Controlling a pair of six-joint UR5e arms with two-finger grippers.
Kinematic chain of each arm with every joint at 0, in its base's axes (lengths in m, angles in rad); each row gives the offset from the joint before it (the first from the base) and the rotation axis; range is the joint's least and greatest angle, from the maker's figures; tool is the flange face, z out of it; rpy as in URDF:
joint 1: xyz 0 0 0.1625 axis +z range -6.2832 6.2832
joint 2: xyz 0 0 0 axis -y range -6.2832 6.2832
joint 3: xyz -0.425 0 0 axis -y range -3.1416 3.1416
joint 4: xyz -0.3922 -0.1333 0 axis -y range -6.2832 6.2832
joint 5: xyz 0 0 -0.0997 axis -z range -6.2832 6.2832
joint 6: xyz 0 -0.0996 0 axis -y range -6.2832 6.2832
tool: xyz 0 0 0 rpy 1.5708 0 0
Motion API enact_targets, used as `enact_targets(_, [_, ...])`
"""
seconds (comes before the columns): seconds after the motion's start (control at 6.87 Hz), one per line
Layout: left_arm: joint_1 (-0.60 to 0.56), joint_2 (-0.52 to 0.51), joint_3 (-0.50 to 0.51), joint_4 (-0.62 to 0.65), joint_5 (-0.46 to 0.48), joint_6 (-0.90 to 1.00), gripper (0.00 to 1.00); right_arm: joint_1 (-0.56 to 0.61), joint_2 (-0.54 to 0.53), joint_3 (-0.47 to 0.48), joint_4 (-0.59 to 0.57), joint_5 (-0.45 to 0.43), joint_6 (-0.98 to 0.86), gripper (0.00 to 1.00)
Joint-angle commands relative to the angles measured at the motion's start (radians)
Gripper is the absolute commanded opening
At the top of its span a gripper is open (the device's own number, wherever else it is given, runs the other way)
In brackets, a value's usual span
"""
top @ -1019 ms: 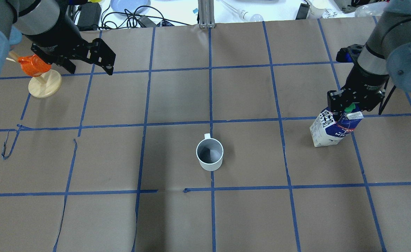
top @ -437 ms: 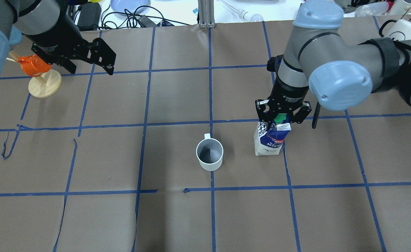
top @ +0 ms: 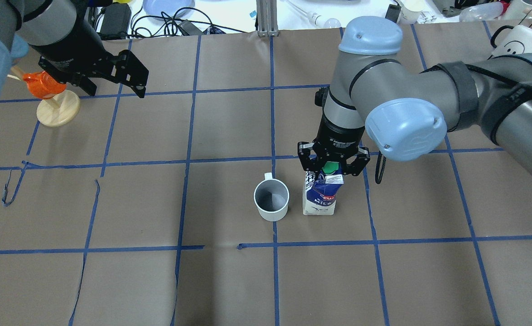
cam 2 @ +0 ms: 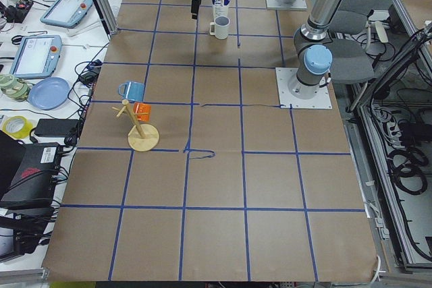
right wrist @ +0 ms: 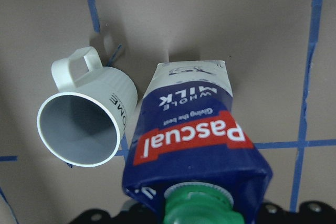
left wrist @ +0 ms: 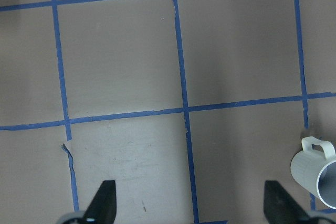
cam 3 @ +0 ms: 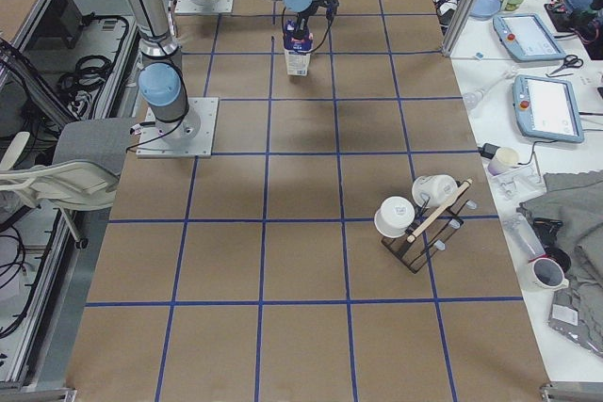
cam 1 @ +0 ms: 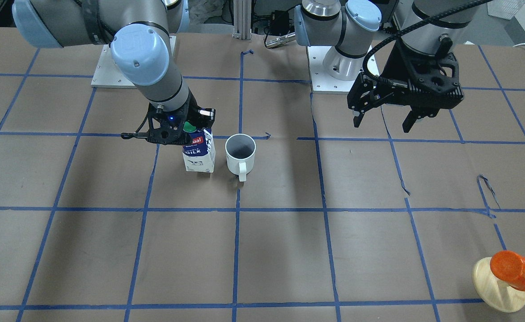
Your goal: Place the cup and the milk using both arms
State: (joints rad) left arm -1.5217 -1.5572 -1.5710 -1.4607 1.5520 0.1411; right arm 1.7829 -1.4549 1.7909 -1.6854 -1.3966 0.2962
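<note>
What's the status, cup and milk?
Right end effector shut on milk, upright beside cup, not touching. Left end effector open, empty, far off. No obstruction seen.

The white mug [top: 271, 199] stood upright on the counter [top: 229, 280], handle away from the robot. Just beside it, apart, the navy-and-white Pascual milk carton [top: 320, 199] was upright, its green-capped top between the right gripper's [top: 331, 168] jaws.

Diffuse, moderately bright light from above lays soft, broad shadows across the brown paper-covered table [cam 1: 289, 250], and every view is reasonably sharp.
</note>
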Motion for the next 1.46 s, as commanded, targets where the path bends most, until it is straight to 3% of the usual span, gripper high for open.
enact_targets(0.0, [0.0, 0.0, 0.0, -0.001, 0.0, 0.0, 1.0, 0.018, 0.005, 0.002, -0.029, 0.019, 0.026, 0.38])
enact_targets(0.29, [0.0, 0.0, 0.0, -0.003, 0.0, 0.0, 1.0, 0.016, 0.022, 0.001, -0.025, 0.021, 0.026, 0.39])
enact_targets(0.44, [0.0, 0.0, 0.0, -0.001, 0.0, 0.0, 1.0, 0.016, 0.024, 0.002, -0.027, 0.016, 0.026, 0.53])
enact_targets(0.73, [0.0, -0.001, 0.0, -0.004, -0.004, 0.0, 1.0, 0.016, 0.024, 0.002, -0.028, 0.008, 0.018, 0.66])
enact_targets(1.02, [0.0, -0.003, -0.001, -0.004, -0.003, -0.002, 1.0, 0.012, 0.016, -0.014, -0.03, 0.002, 0.011, 0.98])
enact_targets(1.31, [0.0, -0.001, -0.001, -0.004, -0.001, -0.002, 1.0, -0.006, -0.001, -0.188, 0.083, -0.024, 0.008, 1.0])
